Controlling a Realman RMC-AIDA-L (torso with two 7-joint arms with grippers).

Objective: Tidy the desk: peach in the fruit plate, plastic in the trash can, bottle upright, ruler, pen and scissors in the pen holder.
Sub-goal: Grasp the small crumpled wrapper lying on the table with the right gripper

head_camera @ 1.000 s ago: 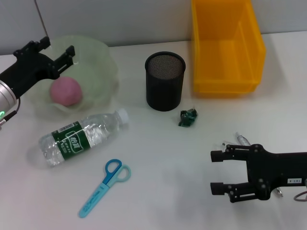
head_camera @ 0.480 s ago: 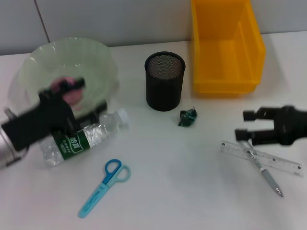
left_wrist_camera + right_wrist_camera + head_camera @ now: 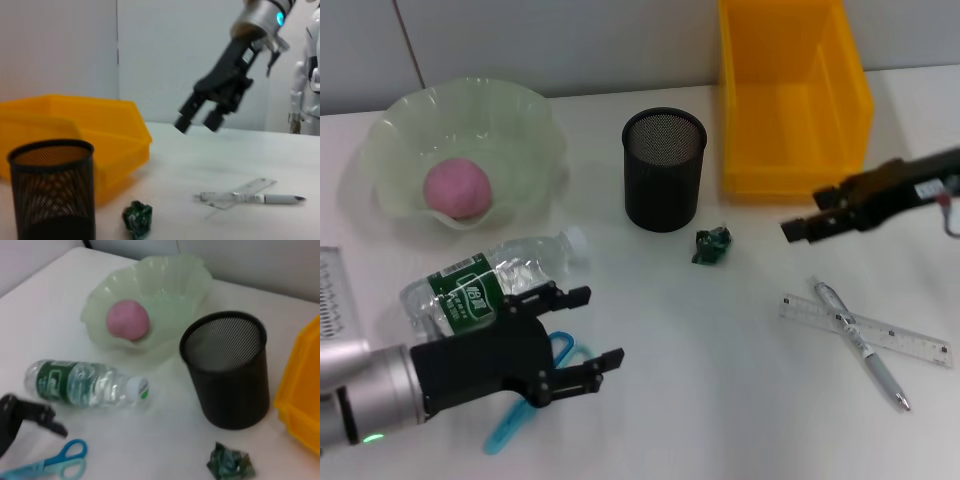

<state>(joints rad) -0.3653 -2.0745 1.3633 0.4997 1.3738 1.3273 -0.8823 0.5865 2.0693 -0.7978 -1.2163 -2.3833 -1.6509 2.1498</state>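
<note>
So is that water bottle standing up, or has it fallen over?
Lying on its side. The water bottle rests lengthwise on the table, white cap pointing toward the black mesh pen holder, just behind the left gripper.

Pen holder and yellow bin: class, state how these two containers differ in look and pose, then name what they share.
The pen holder is a round black mesh cup; the yellow bin is a rectangular box with solid walls. The pen holder is narrow; the yellow bin is much wider. The pen holder stands nearer the crumpled green plastic; the yellow bin sits behind it, toward the wall. Both stand upright, open-topped, with nothing visible inside.
</note>
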